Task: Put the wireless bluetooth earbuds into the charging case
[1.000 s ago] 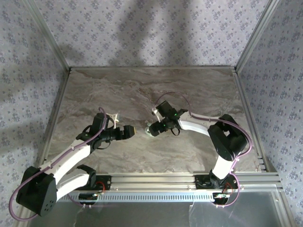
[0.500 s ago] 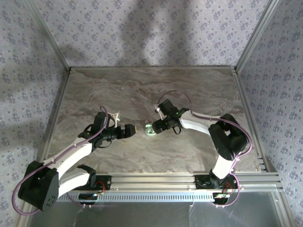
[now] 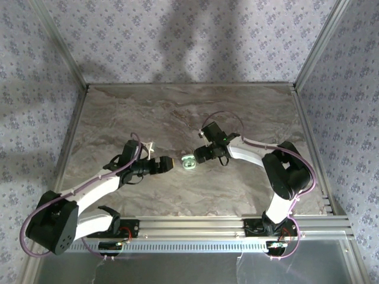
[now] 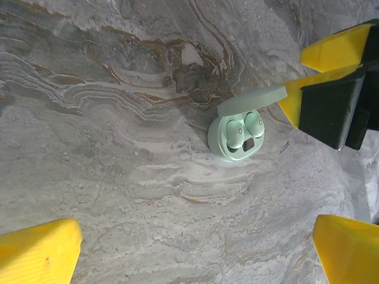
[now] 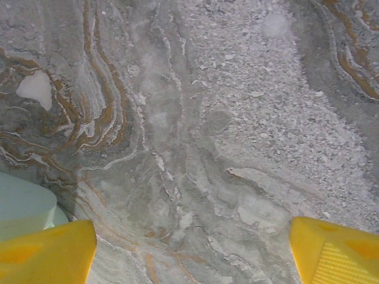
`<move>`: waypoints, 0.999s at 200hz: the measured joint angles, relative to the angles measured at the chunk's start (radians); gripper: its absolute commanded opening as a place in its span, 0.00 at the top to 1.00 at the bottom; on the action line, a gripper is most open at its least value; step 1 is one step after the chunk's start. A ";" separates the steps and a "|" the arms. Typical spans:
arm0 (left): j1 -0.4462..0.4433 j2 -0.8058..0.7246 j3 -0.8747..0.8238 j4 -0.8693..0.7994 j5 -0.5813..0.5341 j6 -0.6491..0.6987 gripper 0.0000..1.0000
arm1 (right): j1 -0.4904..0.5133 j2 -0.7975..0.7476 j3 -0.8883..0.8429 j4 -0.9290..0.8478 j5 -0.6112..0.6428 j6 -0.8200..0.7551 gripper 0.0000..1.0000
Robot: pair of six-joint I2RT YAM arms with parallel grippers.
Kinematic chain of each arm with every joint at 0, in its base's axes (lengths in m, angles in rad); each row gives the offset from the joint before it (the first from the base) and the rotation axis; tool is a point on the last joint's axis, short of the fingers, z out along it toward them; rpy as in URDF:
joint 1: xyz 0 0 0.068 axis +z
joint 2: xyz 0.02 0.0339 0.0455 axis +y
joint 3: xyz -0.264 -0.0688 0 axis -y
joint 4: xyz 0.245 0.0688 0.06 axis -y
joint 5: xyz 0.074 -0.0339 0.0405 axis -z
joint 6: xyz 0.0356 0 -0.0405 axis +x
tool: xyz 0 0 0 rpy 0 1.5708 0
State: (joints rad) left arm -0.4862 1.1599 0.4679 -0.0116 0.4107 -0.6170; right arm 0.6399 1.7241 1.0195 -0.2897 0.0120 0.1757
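At the middle of the surface (image 3: pixel 148 112) lies the charging case (image 4: pixel 235 145), pale green, its lid (image 4: pixel 251 100) swung up. We see both earbuds (image 4: pixel 234 133) lying in their wells. The left fingers (image 4: pixel 41 251) gape as wide as they go, near the case, and hold nothing. The right fingers (image 4: pixel 328 53) are spread wide too and empty, one tip seemingly against the raised lid's edge.

We judge the seating done or nearly so. To finish well we would check that each bud lies flush, then press the lid down gently, keeping the case from sliding on the smooth top.

The surface is grey marble pattern with brown veins, walled by blue-grey flowered paper (image 3: pixel 195 41) within an aluminium frame (image 3: pixel 237 225).
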 measured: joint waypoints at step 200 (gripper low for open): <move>-0.003 0.137 0.214 -0.021 -0.029 0.059 0.00 | -0.001 -0.150 -0.071 0.048 -0.080 0.024 0.12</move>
State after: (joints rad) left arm -0.4889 1.2972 0.6819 -0.0330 0.3813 -0.5583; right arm 0.6392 1.5745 0.9482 -0.2413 -0.0685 0.1993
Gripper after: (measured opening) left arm 0.997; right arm 0.882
